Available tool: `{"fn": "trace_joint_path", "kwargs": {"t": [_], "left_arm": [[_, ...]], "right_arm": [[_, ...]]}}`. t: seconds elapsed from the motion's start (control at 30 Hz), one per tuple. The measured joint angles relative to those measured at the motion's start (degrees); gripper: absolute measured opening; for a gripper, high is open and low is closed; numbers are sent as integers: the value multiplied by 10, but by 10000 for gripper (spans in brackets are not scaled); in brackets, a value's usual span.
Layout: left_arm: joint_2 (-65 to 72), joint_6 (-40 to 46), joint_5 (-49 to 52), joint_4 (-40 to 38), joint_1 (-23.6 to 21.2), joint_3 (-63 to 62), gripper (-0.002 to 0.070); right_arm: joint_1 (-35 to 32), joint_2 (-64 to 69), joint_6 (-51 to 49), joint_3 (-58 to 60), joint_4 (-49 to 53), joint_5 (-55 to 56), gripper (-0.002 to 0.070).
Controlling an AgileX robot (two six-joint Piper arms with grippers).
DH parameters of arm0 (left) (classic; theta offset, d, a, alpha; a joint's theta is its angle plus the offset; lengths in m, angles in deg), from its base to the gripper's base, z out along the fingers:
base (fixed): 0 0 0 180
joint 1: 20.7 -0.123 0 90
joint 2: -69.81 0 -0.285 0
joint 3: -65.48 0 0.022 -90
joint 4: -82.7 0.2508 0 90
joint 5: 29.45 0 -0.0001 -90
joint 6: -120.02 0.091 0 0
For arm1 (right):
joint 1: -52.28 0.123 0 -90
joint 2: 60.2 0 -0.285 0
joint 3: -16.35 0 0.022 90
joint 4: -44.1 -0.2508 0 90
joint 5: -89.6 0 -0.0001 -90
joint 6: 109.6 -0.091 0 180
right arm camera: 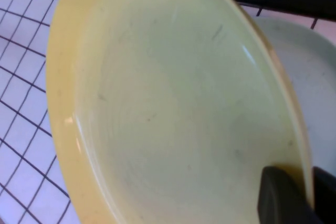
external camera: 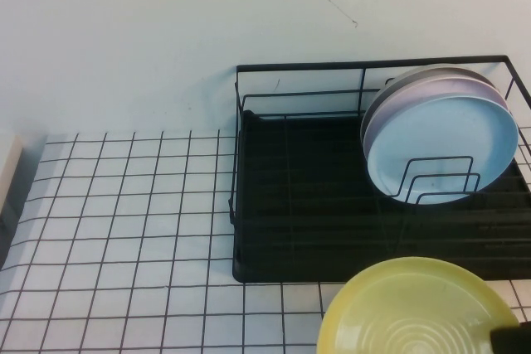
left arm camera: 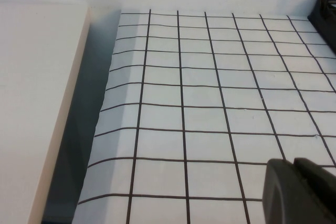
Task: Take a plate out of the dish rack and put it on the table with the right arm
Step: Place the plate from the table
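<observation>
Right end effector point(right arm camera: 307, 192): I see fingers clamped on rim of yellow plate point(right arm camera: 173, 108), one finger point(right arm camera: 281, 198) on inner face, other behind rim. In high view it's at bottom right corner, plate held out of dish rack point(external camera: 332, 205), above table point(external camera: 124, 221) just in front of rack, ringed inner face facing cam. Left end effector point(left arm camera: 302, 190): over bare table, well apart from rack; can't tell if open or shut. Rack holds light blue plate point(external camera: 448, 151) upright w/ others behind, at its right end.
</observation>
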State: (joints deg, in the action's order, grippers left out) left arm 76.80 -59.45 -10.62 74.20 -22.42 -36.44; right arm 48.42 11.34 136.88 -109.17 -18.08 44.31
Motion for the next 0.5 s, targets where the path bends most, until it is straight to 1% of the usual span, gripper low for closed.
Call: {"fn": "trace_joint_path", "kwargs": {"t": [0.17, 0.23, 0.3, 0.47, 0.5], "left_arm": [[0, 0, 0, 0, 0, 0, -2], [0, 0, 0, 0, 0, 0, -2], [0, 0, 0, 0, 0, 0, -2], [0, 0, 0, 0, 0, 0, -2], [0, 0, 0, 0, 0, 0, -2]], "right_arm": [[0, 59, 91, 0, -34, 12, 68], [0, 84, 128, 0, -48, 12, 97], [0, 105, 154, 0, -62, 14, 157], [0, 142, 212, -9, -92, 36, 379], [0, 145, 216, -14, -94, 37, 407]]}}
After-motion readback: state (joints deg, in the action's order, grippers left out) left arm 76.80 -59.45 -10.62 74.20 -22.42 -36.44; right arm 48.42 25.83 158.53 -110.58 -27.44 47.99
